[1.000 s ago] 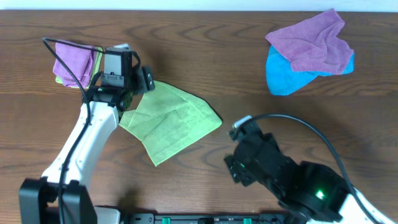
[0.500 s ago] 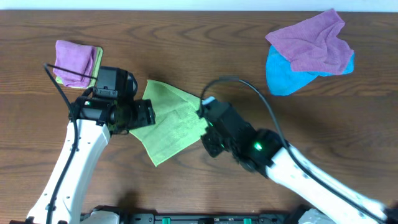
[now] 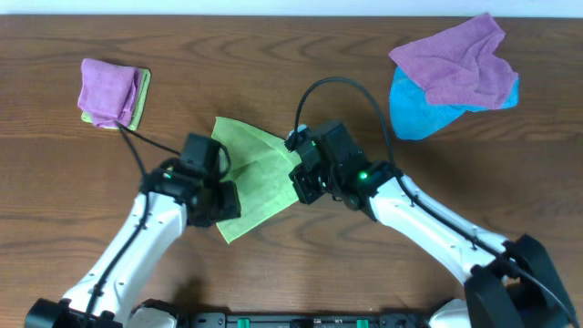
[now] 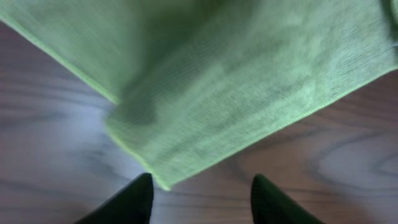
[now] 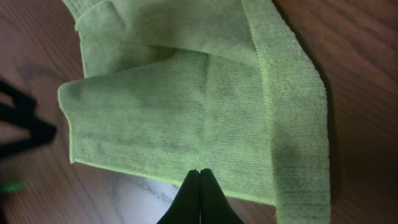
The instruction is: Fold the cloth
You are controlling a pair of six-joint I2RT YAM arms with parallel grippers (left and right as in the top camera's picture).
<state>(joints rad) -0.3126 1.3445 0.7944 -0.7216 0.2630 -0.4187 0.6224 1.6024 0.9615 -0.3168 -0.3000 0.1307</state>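
Note:
The cloth [image 3: 260, 169] is light yellow-green and lies on the wooden table between both arms; its right side is doubled over into a strip [image 5: 292, 112]. My right gripper [image 3: 300, 183] is at the cloth's right edge. In the right wrist view that gripper [image 5: 199, 171] is shut, its tips together above the cloth's hem. My left gripper [image 3: 226, 202] is at the cloth's lower left. In the left wrist view the cloth [image 4: 236, 81] has one corner just inside the left finger, and the gripper [image 4: 202, 186] stands open there.
A crumpled purple cloth [image 3: 455, 62] lies over a bright blue cloth [image 3: 412, 117] at the back right. A folded purple cloth [image 3: 107, 87] sits on a green one at the back left. Black cables arch over both arms.
Both arms have swung in to the cloth. The right gripper shut on its way to the right edge, and that side was already doubled inward. The left fingers have come closer together around a corner.

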